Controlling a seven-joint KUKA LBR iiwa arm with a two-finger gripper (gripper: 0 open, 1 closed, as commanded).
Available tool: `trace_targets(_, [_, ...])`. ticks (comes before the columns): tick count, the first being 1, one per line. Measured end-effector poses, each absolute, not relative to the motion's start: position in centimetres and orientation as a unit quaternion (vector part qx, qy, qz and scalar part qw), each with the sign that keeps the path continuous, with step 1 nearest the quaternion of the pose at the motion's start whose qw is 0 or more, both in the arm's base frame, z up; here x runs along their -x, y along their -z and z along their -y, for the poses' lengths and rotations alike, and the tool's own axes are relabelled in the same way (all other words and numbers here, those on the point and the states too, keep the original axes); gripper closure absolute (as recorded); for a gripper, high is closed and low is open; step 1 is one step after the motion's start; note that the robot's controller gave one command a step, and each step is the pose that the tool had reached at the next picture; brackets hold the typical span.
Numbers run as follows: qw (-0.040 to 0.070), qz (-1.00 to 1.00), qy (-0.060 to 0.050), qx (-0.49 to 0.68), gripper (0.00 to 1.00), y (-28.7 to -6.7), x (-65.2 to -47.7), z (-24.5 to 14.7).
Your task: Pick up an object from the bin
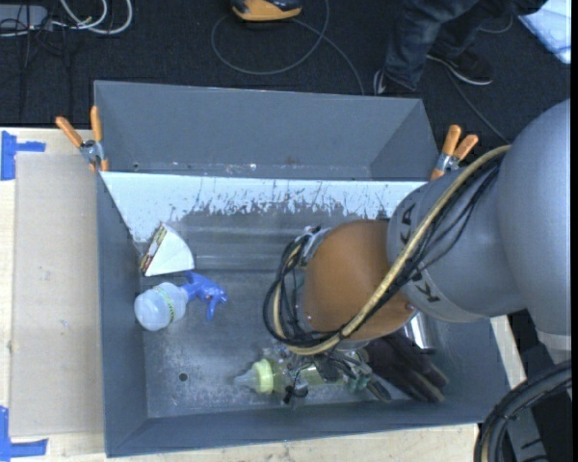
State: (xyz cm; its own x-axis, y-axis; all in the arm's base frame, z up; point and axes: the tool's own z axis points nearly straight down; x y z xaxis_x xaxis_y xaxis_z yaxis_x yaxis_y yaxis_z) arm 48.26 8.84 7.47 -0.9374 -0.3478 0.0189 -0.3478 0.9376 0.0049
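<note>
Approach looks like the step in hand. The tool (297, 377) hangs low under the arm's orange cover (352, 272) and its looped cables, close to the near wall of the grey bin (250, 133). Whether it is apart or together I cannot tell, since the cover hides most of it. Just to its left, touching or nearly so, lies a small yellow-green thing (263, 376), perhaps a capped bottle. Its long axis seems to run along the near wall, with a pale end pointing left. Some dark things (411, 373) lie just to the right. A clear spray bottle with a blue trigger (169, 303) and a white wedge-shaped card (169, 255) lie well apart at the left. Next, I judge, the tool must straddle the yellow-green thing across its narrow width, then close and lift.
</note>
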Motion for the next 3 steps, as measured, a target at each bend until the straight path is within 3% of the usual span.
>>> trace_targets(1, [0.007, 0.976, 0.001, -0.219, 1.00, -14.2, -48.6, -9.1])
trace_targets(2, [0.007, 0.973, 0.001, -0.230, 1.00, -13.5, -48.6, -9.1])
trace_targets(3, [0.007, 0.973, 0.001, -0.230, 1.00, -27.4, -48.5, -8.2])
